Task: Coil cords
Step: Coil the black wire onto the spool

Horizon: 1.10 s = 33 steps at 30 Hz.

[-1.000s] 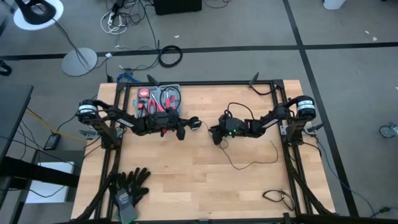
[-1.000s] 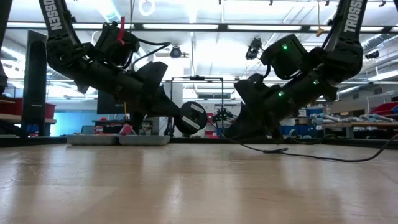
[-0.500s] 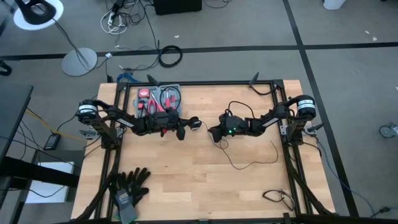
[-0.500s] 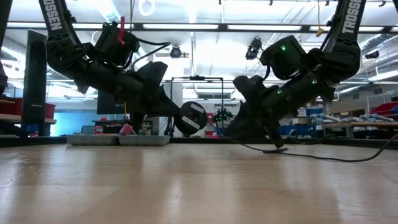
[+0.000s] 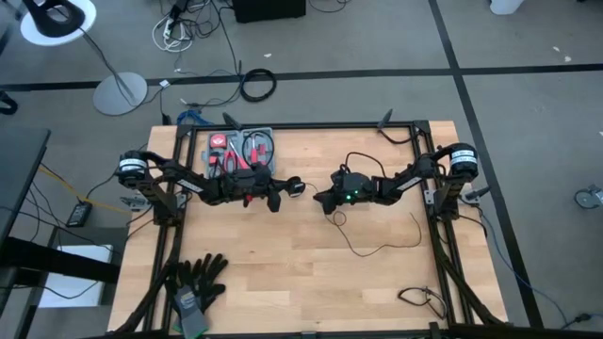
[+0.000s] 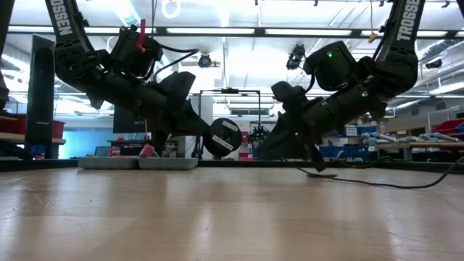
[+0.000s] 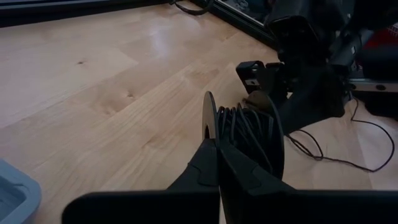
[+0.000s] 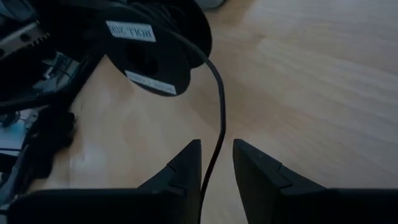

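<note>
One camera looks straight down at the table, one sits level with it; wrist cameras both closely face the spool

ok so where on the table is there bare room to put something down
The widest bare wood is the middle front, between the gloves at the front left corner and the small wire bundle at front right. Crowded: the centre, where the left gripper holds the spool beside the right gripper, the loose cord trailing right, and the tool tray at the back.
</note>
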Available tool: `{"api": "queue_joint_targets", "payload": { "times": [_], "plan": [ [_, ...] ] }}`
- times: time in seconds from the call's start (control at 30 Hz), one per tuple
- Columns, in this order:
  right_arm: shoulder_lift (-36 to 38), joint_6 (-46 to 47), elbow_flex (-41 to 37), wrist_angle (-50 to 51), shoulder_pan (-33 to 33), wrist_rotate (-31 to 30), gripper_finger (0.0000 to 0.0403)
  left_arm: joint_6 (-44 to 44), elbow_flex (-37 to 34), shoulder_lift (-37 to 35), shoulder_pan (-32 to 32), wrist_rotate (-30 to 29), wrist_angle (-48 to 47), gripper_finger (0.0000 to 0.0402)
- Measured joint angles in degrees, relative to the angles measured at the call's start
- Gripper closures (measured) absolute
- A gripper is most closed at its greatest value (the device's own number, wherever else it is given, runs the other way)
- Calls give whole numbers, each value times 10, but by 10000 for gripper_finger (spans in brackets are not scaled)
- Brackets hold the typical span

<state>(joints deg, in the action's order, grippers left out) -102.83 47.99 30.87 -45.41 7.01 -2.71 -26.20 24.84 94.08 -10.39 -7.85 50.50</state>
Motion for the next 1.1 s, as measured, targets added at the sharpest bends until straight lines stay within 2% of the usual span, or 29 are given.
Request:
{"api": "queue_joint_targets", "payload": {
  "times": [0.3, 0.53, 0.7, 1.1],
  "plan": [
    [1, -23, 0, 13, 20, 32, 319, 0, 0, 0, 0, 6, -1, 401],
    [19, -42, 0, 16, 65, 94, 321, 0, 0, 0, 0, 6, -2, 401],
    [34, -57, 0, 23, 89, 114, 321, 0, 0, 0, 0, 6, -2, 401],
    [43, -75, 0, 83, 85, 119, 330, 0, 0, 0, -9, 6, -3, 401]
  ]
}}
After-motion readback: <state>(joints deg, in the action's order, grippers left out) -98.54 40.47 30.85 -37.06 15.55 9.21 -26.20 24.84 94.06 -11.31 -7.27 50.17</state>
